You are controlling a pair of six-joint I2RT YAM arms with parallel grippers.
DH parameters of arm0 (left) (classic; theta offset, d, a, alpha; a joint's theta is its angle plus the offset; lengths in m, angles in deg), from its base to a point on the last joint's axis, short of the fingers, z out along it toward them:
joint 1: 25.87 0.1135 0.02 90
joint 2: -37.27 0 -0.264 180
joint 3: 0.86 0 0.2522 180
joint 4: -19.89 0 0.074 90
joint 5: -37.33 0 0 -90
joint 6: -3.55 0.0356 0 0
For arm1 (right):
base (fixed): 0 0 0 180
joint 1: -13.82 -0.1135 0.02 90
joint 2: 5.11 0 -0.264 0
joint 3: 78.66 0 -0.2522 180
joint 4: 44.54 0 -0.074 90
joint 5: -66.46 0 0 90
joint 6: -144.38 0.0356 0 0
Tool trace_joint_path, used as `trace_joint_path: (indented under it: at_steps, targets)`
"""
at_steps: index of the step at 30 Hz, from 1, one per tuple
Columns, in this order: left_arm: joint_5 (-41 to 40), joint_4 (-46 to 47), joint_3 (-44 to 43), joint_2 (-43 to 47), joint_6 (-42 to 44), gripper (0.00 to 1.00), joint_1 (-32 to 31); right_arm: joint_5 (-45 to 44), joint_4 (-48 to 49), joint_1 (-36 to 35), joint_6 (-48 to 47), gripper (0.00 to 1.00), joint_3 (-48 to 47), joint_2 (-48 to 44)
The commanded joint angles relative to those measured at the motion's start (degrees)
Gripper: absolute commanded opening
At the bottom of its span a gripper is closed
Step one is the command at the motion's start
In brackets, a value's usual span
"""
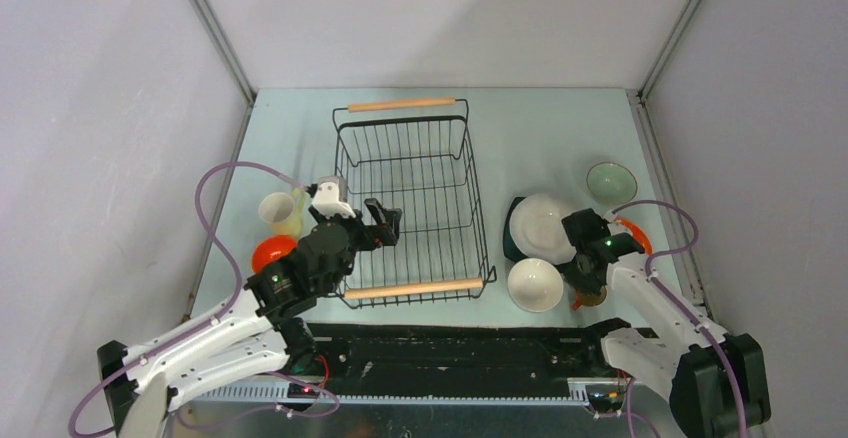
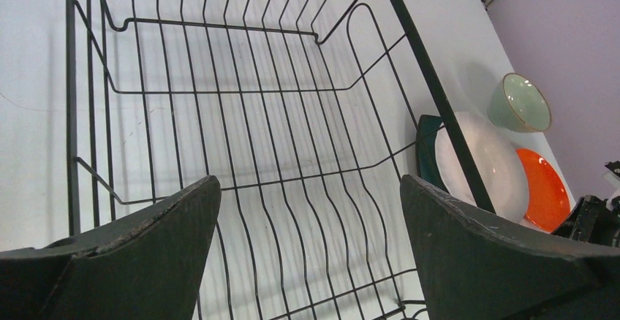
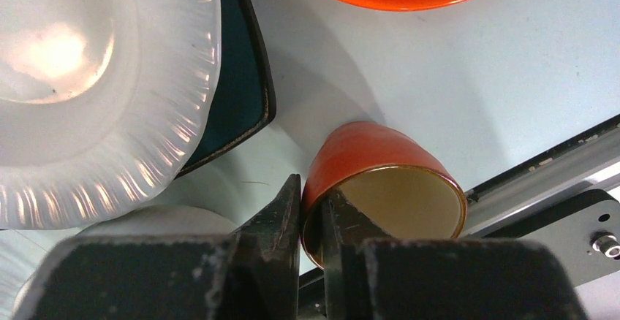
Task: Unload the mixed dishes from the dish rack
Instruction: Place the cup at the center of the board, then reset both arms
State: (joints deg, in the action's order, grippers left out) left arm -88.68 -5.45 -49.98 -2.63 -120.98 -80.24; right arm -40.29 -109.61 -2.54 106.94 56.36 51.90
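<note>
The dish rack (image 1: 413, 289), centre of the top view, looks bare of crockery. The left hand (image 2: 307, 188) gapes wide above its wires. At lower right, the right hand (image 3: 313, 203) pinches the small orange cup (image 3: 380, 188) by its wall, low at the worktop (image 1: 540, 128). Loading seems barely begun, with even this cup still to go in.

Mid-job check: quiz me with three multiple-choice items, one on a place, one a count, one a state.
1. Where is the green bowl?
A) on the table, right of the rack
B) inside the rack
C) left of the rack
2. How many things lie in the rack?
A) three
B) one
C) none
3. What are the right fingers doing?
A) spread wide open
B) pinching the orange cup's rim
C) shut on nothing
Answers: 1 A, it stands right of the rack; 2 C, only bare wire shows; 3 B, one finger is inside the cup, one outside.
</note>
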Motion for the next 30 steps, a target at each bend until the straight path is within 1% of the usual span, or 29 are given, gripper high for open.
trace_joint_path:
  at_steps: [1, 2, 4, 5, 6, 7, 10, 15, 16, 17, 18, 20, 23, 26, 30]
  targets:
    - [-2.8, 0.0, 0.5, 1.9, -0.9, 1.0, -0.2, -1.2, 3.0, 0.3, 1.5, 0.17, 0.7, 0.4]
    - [-2.8, -0.1, 0.5, 2.0, -0.9, 1.0, -0.2, -1.2, 2.9, 0.4, 1.5, 0.2, 0.8, -0.1]
    - [-2.3, -0.4, 0.4, 2.1, -1.1, 1.0, -0.2, -0.7, 2.6, 0.1, 1.5, 0.38, 0.8, -2.0]
    - [-2.1, -0.5, 0.4, 2.1, -1.1, 1.0, -0.2, -0.6, 2.3, 0.1, 1.5, 0.43, 0.7, -3.0]
    - [-1.9, -0.6, 0.3, 2.0, -1.2, 1.0, -0.2, -0.6, 2.1, 0.2, 1.5, 0.5, 0.7, -5.0]
    - [-1.7, -1.0, 0.1, 2.0, -1.2, 1.0, -0.2, -0.7, 1.8, 0.2, 1.4, 0.53, 0.7, -7.7]
    - [-1.7, -1.2, -0.7, 1.8, -0.9, 1.0, -0.2, -0.6, 0.9, 0.5, 0.3, 0.67, -0.1, -13.2]
    - [-2.4, -2.8, -2.7, 1.5, -0.2, 1.0, -0.3, -1.4, -2.9, 0.5, -0.9, 0.79, -3.8, -23.2]
    - [-2.4, -3.1, -3.1, 1.5, -0.2, 1.0, -0.2, -1.5, -3.2, 0.6, -1.3, 0.85, -4.3, -24.2]
    - [-2.5, -3.3, -3.2, 1.6, -0.1, 1.0, -0.2, -1.7, -3.0, 0.6, -1.9, 0.88, -5.1, -26.3]
    - [-2.7, -3.8, -3.5, 1.8, 0.0, 1.0, -0.2, -1.7, -1.8, 0.6, -2.4, 0.94, -5.4, -27.3]
    - [-3.9, -4.9, -4.1, 1.9, 0.0, 1.0, -0.2, -1.6, 1.6, 0.5, -4.6, 0.99, -5.8, -30.2]
    - [-8.2, -9.0, -5.3, 2.0, -1.4, 1.0, -0.2, -1.0, 6.4, 0.6, -8.3, 0.99, -5.8, -34.7]
    - [-14.6, -16.8, -6.4, 2.8, -5.8, 1.0, -0.2, -1.8, 10.6, 0.6, -10.0, 1.0, -5.2, -38.6]
    - [-18.4, -21.9, -5.6, 5.3, -8.7, 1.0, -0.2, 0.2, 15.8, 0.6, -12.5, 0.99, -3.0, -43.1]
